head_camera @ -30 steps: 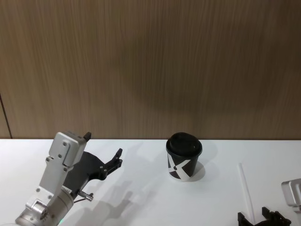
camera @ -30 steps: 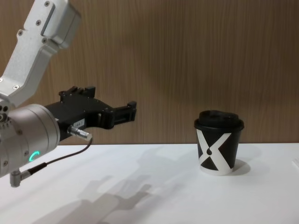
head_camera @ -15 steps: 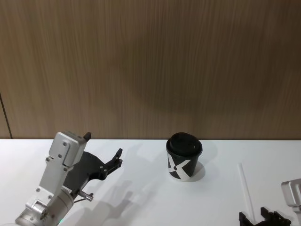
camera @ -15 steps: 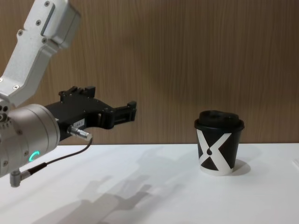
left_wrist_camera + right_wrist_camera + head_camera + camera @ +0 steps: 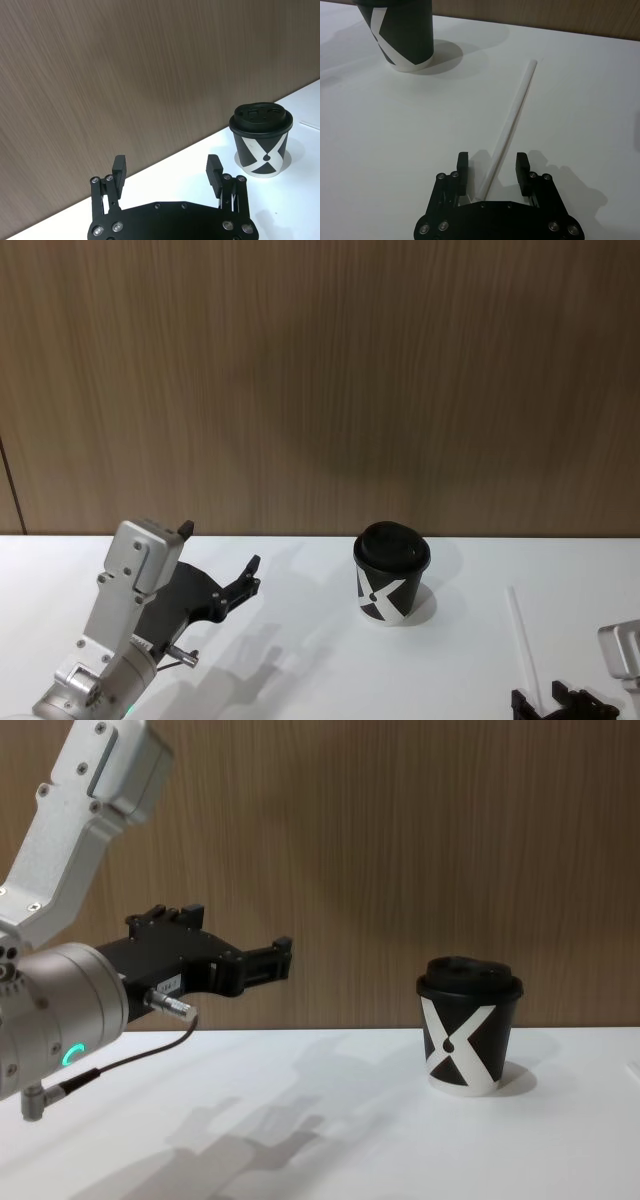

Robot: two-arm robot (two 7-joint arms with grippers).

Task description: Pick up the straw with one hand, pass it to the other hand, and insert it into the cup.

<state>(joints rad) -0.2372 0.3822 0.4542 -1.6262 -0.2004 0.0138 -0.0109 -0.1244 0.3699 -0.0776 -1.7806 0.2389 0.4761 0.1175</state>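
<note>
Currently found lying flat on the white table [image 5: 300,660], at the right near side: a thin, straight, plain white straw [image 5: 522,640] [image 5: 512,115]. Long axis near to far, with the far end canted slightly left, toward the cup. Near end lodged between the two fingers of the black right gripper [image 5: 545,702] [image 5: 492,162], low over the table at the near right edge. Fingers spread, one on either side of the tube, no grip taken; contact with either finger not discernible.

Compared with a second ago: right gripper a shade more closed at the head view's near edge. Straw, cup and left gripper unmoved.

Standing upright left of the straw and farther back, well apart from it: a small black paper cup [image 5: 391,573] [image 5: 262,140] [image 5: 400,35] [image 5: 468,1035] with a large white X, a black dot and a white base rim. Closed by a black domed lid [image 5: 469,972]; contents hidden beneath it.

Held above the table at the left, pointing toward the brown wood-grain wall [image 5: 320,390] and somewhat right: the black left gripper [image 5: 220,547] [image 5: 166,167] [image 5: 235,935]. Fingers wide apart, grasping nothing, well clear of the cup.
</note>
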